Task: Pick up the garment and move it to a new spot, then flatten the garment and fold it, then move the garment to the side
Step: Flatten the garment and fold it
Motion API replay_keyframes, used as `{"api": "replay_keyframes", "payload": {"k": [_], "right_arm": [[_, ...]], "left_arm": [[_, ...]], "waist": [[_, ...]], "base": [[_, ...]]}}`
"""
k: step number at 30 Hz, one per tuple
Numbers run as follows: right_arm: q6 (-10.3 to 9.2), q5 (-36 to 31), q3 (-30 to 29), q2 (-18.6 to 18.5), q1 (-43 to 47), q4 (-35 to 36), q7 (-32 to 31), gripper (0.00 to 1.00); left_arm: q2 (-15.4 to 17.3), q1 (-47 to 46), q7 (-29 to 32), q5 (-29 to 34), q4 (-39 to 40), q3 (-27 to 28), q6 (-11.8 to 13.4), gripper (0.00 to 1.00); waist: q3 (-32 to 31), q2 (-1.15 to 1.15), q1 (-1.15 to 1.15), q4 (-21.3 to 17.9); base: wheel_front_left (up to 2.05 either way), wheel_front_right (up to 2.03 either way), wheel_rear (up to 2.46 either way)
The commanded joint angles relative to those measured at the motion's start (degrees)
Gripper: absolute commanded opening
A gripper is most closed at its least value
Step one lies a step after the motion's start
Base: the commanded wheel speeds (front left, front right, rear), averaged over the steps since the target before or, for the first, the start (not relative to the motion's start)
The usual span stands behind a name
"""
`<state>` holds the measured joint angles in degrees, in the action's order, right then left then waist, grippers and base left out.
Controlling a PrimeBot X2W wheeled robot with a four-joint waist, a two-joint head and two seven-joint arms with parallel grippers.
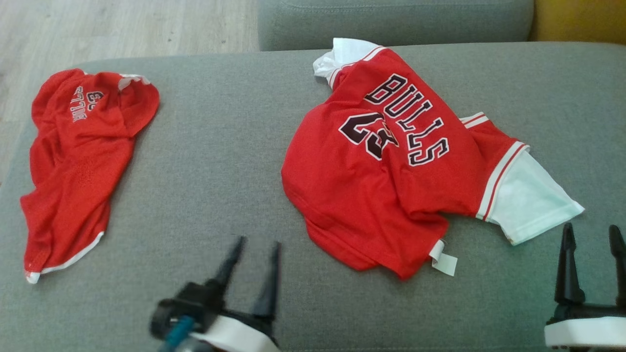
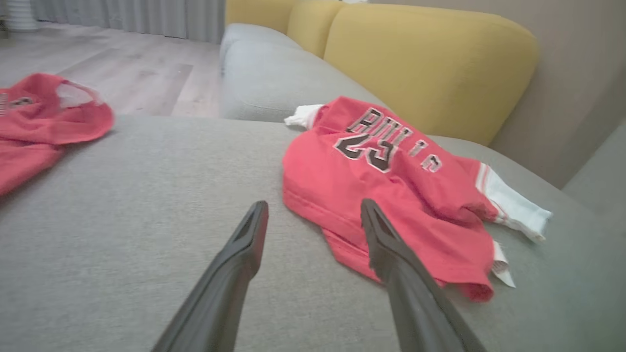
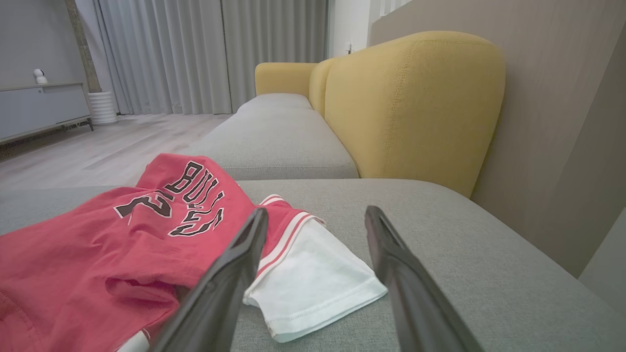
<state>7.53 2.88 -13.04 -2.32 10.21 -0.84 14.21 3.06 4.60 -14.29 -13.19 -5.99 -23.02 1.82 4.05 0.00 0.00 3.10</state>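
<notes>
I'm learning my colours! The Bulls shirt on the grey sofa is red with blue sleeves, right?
Not quite: the sleeves are white, not blue, as the head view shows. The rest is right: the Bulls shirt is red and lies on the grey sofa.

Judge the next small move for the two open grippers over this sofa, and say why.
Probably ease the left gripper forward and down onto the bottom hem of the crumpled red Bulls jersey. Both it and the right gripper stand open and hold nothing, the jersey lies unflattened on the grey sofa cushion, and that hem sits just ahead of that gripper.
</notes>
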Motion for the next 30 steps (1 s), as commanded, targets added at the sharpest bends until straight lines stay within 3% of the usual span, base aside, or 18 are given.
{"api": "replay_keyframes", "payload": {"k": [1, 8, 14, 18, 24, 28, 29, 30], "right_arm": [[-0.04, 0.01, 1.55, -0.57, -0.89, 1.66, 0.78, 1.00], [-0.04, -0.45, 2.77, -0.56, -3.01, 2.59, 0.78, 1.00], [-0.04, -0.62, 5.71, -0.56, -5.87, 2.32, 0.78, 1.00], [-0.04, 0.22, 6.96, -0.56, -7.05, 1.95, 0.78, 1.00], [-0.04, 1.05, 6.88, -0.56, -7.19, 1.34, 0.78, 1.00], [-0.04, 1.35, 6.27, -0.56, -6.96, 1.33, 0.78, 1.00], [-0.04, 1.43, 6.14, -0.56, -6.88, 1.25, 0.78, 1.00], [-0.04, 1.52, 6.10, -0.56, -6.86, 1.11, 0.78, 1.00]], "left_arm": [[-0.18, -2.55, -0.71, 0.75, 1.23, -0.43, -1.01, 1.00], [-0.18, -12.24, -0.71, -2.33, -3.62, -16.15, -6.29, 1.00], [-0.18, -24.36, 2.36, -5.79, -13.51, -29.68, -7.97, 1.00], [-0.18, -29.70, 5.43, -8.59, -19.64, -34.84, -5.70, 1.00], [-0.18, -32.77, 8.83, -13.30, -27.55, -38.46, 1.54, 1.00], [-0.18, -34.19, 9.09, -14.75, -30.21, -40.87, 3.14, 1.00], [-0.18, -34.59, 8.87, -15.31, -30.66, -41.64, 3.49, 0.61], [-0.18, -34.93, 8.65, -16.04, -30.99, -42.33, 3.73, 0.30]], "waist": [[0.37, 0.00, 0.00, -0.27], [2.87, 0.00, 0.00, -2.05], [6.07, 0.00, 0.00, -5.72], [7.32, 0.00, 0.00, -8.53], [7.93, 0.00, 0.00, -11.01], [7.89, 0.00, 0.00, -10.87], [7.85, 0.00, 0.00, -10.74], [7.83, 0.00, 0.00, -10.55]], "base": [[0.00, 0.00, 0.00], [0.00, 0.00, 0.00], [0.00, 0.00, 0.00], [0.00, 0.00, 0.00], [0.00, 0.00, 0.00], [0.00, 0.00, 0.00], [0.00, 0.00, 0.00], [0.00, 0.00, 0.00]]}}
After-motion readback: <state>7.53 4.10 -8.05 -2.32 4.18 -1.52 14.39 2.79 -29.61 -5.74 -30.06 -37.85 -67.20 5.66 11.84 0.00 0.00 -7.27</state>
